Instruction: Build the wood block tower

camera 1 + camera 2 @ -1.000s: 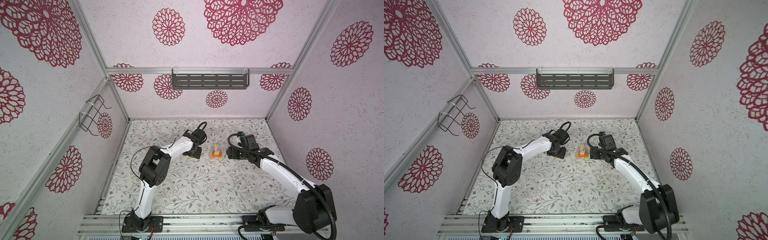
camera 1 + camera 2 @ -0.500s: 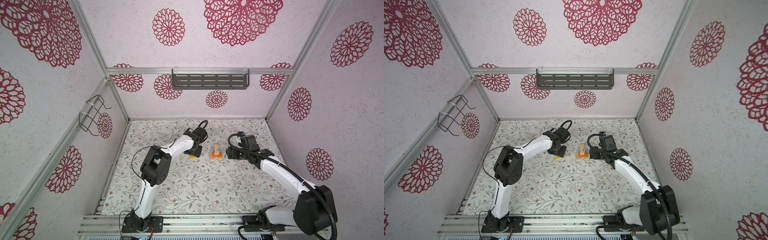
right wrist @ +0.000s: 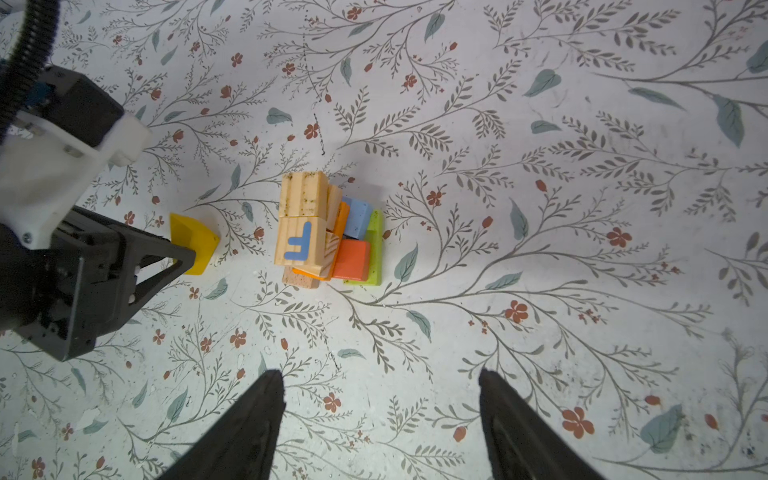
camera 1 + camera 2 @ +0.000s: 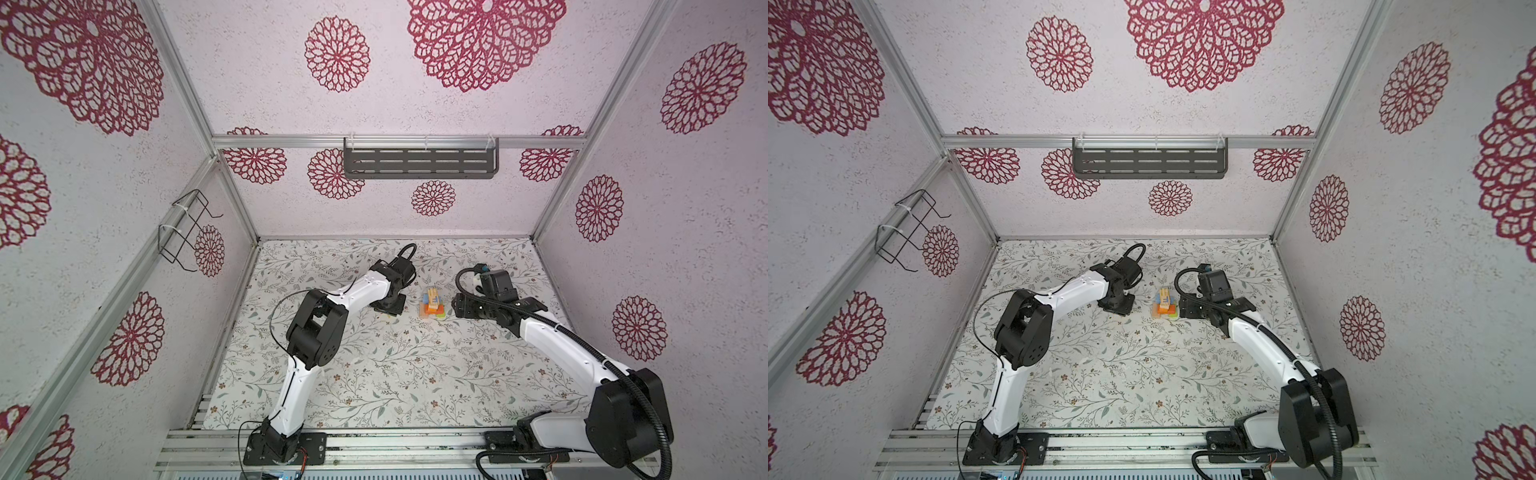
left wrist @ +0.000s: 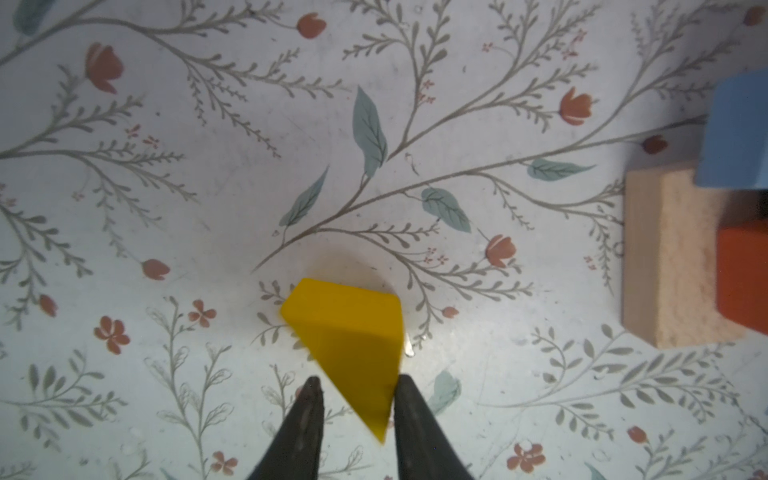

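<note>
**Yellow block being taken up for the tower.** A yellow block (image 5: 349, 340) is being closed on by the fingers (image 5: 311, 399) of the left end effector (image 5: 355, 384). It is low at the flower-patterned worktop (image 3: 540, 208). Whether it is resting on the surface or is just clear of it cannot be told.

The tower (image 3: 320, 232) is being kept near the block but apart from it, midway between the two arms in both top views. Its base is being formed by a tan bar (image 5: 673, 257) and a lime bar (image 3: 372, 249). Orange blocks (image 3: 351, 259) and a blue block (image 3: 357, 218) are being carried above these. The top is being shared by two natural cubes set side by side, one printed with a blue letter F (image 3: 299, 245).

The right end effector (image 3: 380, 395) is being held spread wide and empty on the tower's other side.

The step in hand is judged to be the pick-up of the yellow block. The block is wedge-shaped and appears about to be gripped near its narrow end, so some slipping or twisting in the grip is being risked.

A straight lift is being called for once it is gripped, high enough to clear the cubes. A short carry across to the stack and a slow lowering onto the two cubes would then be needed. The stack looks loosely aligned, so any sideways push on it should be avoided. Release is best made only once the block is being borne flat.
</note>
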You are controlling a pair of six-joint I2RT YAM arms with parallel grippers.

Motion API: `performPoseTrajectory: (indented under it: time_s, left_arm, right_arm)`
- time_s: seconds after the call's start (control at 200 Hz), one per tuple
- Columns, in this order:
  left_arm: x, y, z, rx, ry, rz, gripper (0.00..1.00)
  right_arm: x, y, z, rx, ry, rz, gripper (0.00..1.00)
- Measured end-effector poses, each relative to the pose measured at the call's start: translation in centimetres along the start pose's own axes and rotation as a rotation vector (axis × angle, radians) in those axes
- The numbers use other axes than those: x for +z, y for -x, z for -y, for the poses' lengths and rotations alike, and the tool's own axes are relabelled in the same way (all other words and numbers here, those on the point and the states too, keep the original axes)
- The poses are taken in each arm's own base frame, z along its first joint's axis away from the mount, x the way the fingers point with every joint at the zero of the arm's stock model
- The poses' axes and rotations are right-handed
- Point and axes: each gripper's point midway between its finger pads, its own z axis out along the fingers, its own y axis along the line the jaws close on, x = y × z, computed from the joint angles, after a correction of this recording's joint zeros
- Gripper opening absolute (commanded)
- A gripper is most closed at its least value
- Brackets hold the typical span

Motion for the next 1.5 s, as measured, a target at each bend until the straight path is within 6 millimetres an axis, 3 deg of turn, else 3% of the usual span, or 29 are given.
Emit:
performPoseTrajectory:
  time_s: [0.23,0.415,0.525,0.74,1.071,1.316,1.496]
  left_arm:
    - [0.4,0.0,0.2,-0.019,-0.035,-0.003,0.25]
    - [1.2,-0.6,-0.7,-0.063,-0.042,-0.027,0.58]
    - [1.2,-0.1,-1.1,-0.092,-0.040,-0.019,0.63]
    - [0.9,0.7,-1.3,-0.155,-0.058,-0.003,0.62]
    - [0.1,3.7,0.2,-0.210,-0.131,0.063,0.56]
    - [2.2,3.1,0.7,-0.218,-0.137,0.018,0.53]
    - [2.2,3.1,0.9,-0.227,-0.143,0.016,0.43]
  right_arm:
    - [0.0,0.0,0.0,0.000,-0.001,0.000,0.77]
    - [0.0,0.0,0.0,0.001,0.000,-0.001,0.77]
    - [0.1,-0.1,0.0,0.002,0.004,-0.004,0.77]
    - [0.1,-0.1,0.0,0.002,0.005,-0.007,0.77]
    - [0.2,0.0,-0.1,0.001,0.006,-0.003,0.77]
    - [0.6,-0.7,0.2,0.002,0.002,-0.013,0.77]
    - [0.6,-0.8,0.3,0.003,0.001,-0.013,0.77]
